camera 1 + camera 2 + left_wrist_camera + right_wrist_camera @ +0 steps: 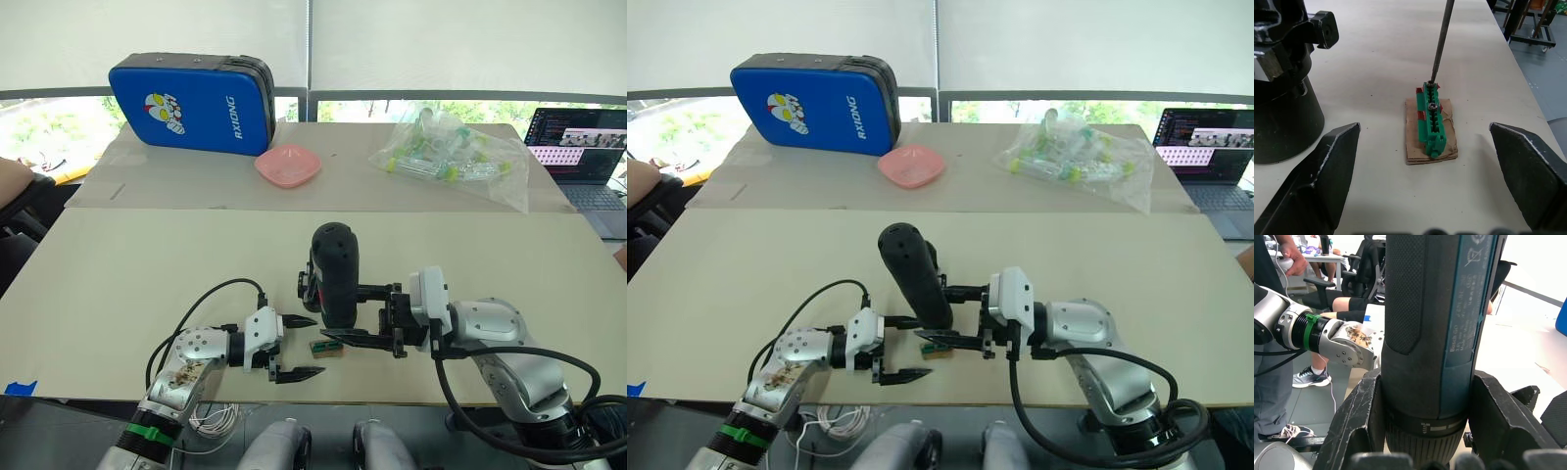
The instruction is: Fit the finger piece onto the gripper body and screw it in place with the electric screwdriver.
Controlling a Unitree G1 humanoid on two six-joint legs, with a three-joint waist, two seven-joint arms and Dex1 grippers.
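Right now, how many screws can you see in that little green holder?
2: one under the electric screwdriver bit at the green holder's far end, one just in front of it. Others may be hidden.

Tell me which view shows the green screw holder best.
The left wrist view: the green screw holder lies on its cardboard scrap with the electric screwdriver bit tip on a screw. Both eye views show it small, beneath the right pincer.
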